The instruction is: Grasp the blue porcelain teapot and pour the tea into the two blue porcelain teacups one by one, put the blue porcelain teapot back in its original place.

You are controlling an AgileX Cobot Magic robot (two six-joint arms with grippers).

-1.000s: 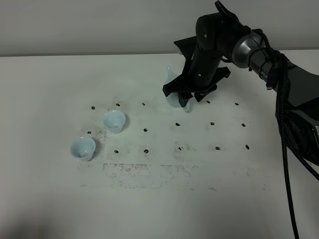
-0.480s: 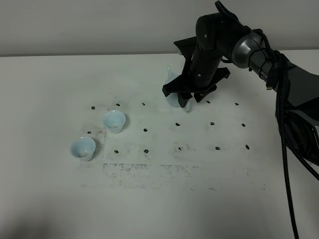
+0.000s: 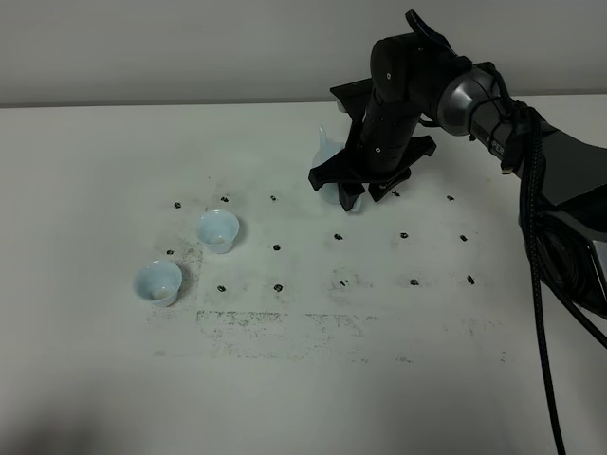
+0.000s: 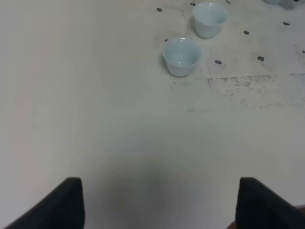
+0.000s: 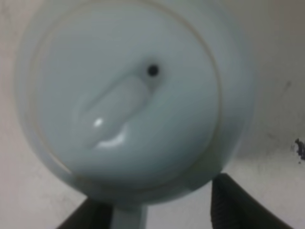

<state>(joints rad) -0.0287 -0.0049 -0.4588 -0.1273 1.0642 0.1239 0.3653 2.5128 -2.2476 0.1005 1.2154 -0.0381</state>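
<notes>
Right hand (image 3: 353, 192) down over blue porcelain teapot (image 3: 329, 166) at tabletop (image 3: 95, 379) far middle, fingers (image 5: 238, 205) partly closed either side of handle; contact unclear. Left hand (image 4: 157, 202) open, empty. Two teacups (image 3: 217, 230) (image 3: 157, 282) left, well apart from teapot.

Lab test bench: bare white table (image 3: 95, 379) with marker dot grid (image 3: 339, 237).

High view looks down on the white speckled tabletop (image 3: 285, 379); left wrist shares its two pale-blue glazed handleless cups (image 4: 180, 56); right wrist hangs close above the pale-blue glazed teapot lid (image 5: 124, 95).
</notes>
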